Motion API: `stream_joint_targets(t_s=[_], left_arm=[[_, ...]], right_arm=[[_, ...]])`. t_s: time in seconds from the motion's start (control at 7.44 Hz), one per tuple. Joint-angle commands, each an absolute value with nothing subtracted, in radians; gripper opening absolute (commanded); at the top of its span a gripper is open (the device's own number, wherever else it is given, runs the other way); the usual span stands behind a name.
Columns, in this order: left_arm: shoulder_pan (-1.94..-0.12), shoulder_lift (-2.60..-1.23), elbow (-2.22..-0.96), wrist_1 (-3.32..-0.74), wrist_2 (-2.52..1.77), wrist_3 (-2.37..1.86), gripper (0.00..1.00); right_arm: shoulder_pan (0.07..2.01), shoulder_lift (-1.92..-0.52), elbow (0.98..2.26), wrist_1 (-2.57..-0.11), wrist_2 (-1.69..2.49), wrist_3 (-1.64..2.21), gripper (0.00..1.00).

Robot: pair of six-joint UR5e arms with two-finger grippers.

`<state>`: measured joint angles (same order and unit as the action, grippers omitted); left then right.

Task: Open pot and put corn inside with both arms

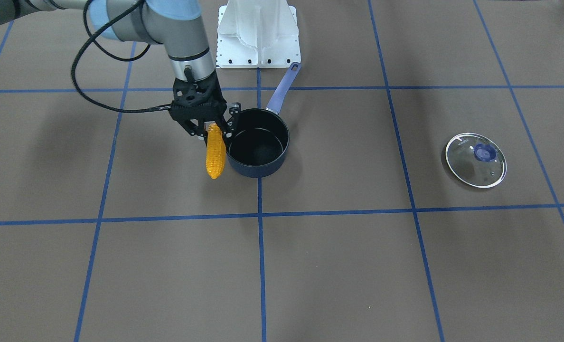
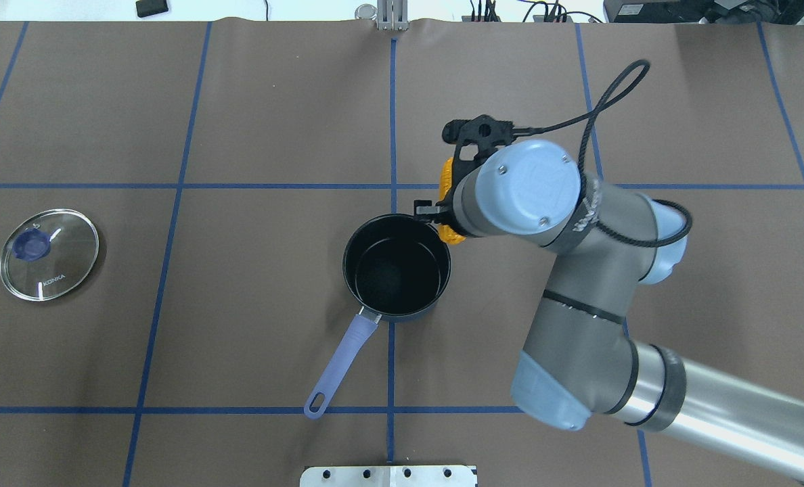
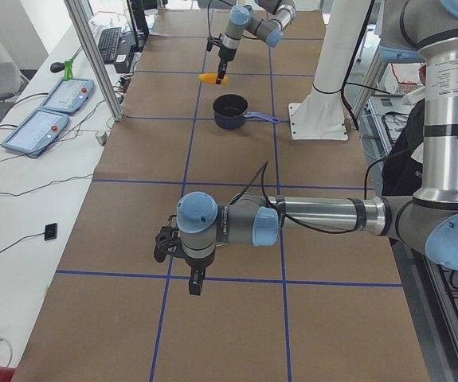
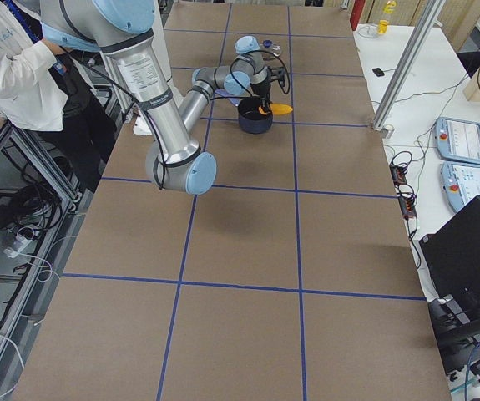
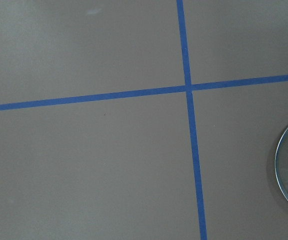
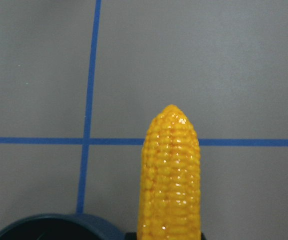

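From across the table, the right gripper (image 1: 213, 129) was clamped on the thick end of the corn (image 1: 215, 153), and the cob hung down just outside the pot (image 1: 258, 170), right against the rim on the side away from the lid. The pot stood open and empty on the tabletop (image 1: 339, 266), its handle (image 1: 282, 92) aimed at the white base (image 1: 258, 35). And the lid (image 1: 475, 160)? It lay flat, knob up, well apart from the pot.

From overhead, the right wrist covered most of the cob. Only orange slivers peeked out beside the pot's rim. Black interior, nothing in it. The lid sat far off on the left arm's side.

Along the table from the left end, the near arm reached out high over the tabletop, the left gripper (image 3: 194, 286) pointing down above a blue tape line (image 3: 236, 278). Spread or pressed together, I could not tell from there. Far back, the cob stuck out beside the pot.

From the right end, same story: the corn jutted sideways next to the pot, not in it.

The left wrist camera caught only a tape crossing and a sliver of the lid's glass edge.

The right wrist camera looked along the cob, tip pointing away, with the pot's rim at the bottom corner.
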<state>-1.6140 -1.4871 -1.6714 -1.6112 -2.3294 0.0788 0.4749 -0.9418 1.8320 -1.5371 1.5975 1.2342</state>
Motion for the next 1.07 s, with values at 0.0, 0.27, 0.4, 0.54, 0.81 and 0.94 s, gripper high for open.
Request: stream_joint_targets(t_s=[0.0, 0.27, 0.4, 0.54, 0.81, 0.94], left_arm=[[-1.614, -1.488, -1.672, -1.612, -2.332, 0.077, 0.99], [-1.614, -1.488, -1.672, -1.612, -2.332, 0.077, 0.99], [-1.614, -1.488, -1.672, -1.612, -2.332, 0.078, 0.99], [-1.614, -1.488, -1.672, -1.612, -2.33, 0.08, 0.99], [-1.612, -1.483, -1.648, -1.621, -2.332, 0.083, 0.99], [-1.612, -1.483, -1.641, -1.626, -2.33, 0.084, 0.99]], right_arm=[[0.368, -0.862, 1.742, -1.546, 1.514, 1.281, 0.36], [0.357, -0.861, 1.747, -1.545, 1.488, 1.315, 1.0], [0.377, -0.861, 1.75, -1.545, 1.493, 1.301, 1.0], [0.447, -0.861, 1.758, -1.545, 1.531, 1.272, 1.0], [0.7, -0.874, 1.75, -1.545, 1.783, 1.081, 1.0], [0.839, -0.9, 1.724, -1.546, 1.905, 0.933, 1.0]])
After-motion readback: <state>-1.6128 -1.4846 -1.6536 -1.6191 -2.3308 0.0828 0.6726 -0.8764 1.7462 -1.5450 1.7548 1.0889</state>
